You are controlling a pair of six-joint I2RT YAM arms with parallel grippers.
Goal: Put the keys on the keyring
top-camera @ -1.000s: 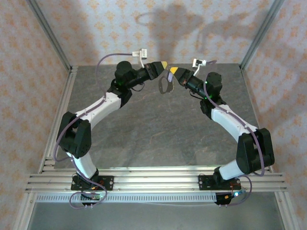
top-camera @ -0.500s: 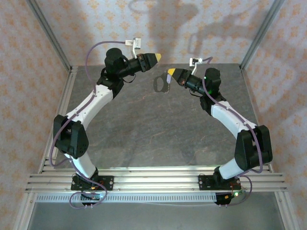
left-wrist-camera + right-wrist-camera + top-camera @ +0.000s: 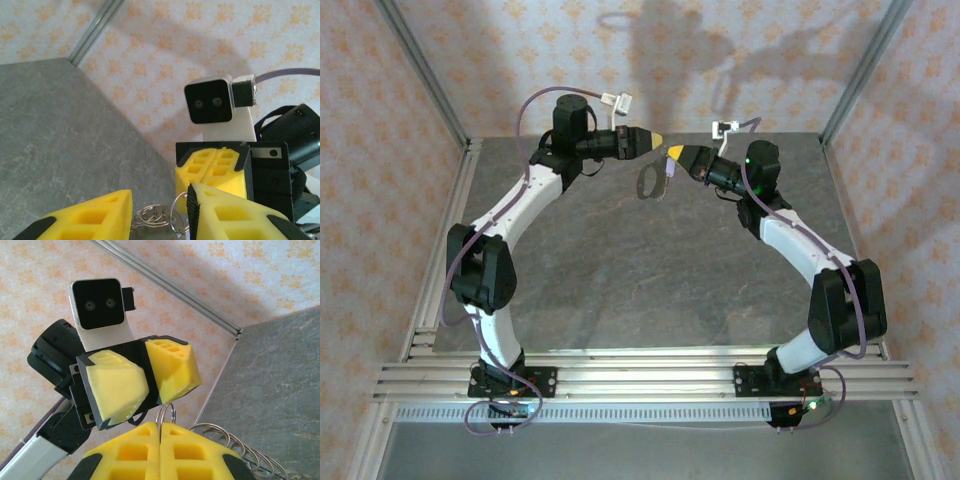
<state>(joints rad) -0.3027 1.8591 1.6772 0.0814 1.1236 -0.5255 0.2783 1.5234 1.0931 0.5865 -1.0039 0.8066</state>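
Right gripper (image 3: 672,153): clamped shut on one keyring (image 3: 648,184), one lilac key (image 3: 669,167) alongside; left gripper (image 3: 658,138): parted, empty.

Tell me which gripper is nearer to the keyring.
Right. The right gripper pinches the keyring in its shut fingers, and the ring hangs beneath them. The left gripper sits close beside it, fingers parted, apparently not touching it.

The left gripper (image 3: 657,138), which had pulled up and away toward the back wall (image 3: 650,60) half a second ago, has come back down and sits just beside the right gripper (image 3: 673,153) again. The keyring (image 3: 647,184) hanging below the right gripper has drifted slightly left.
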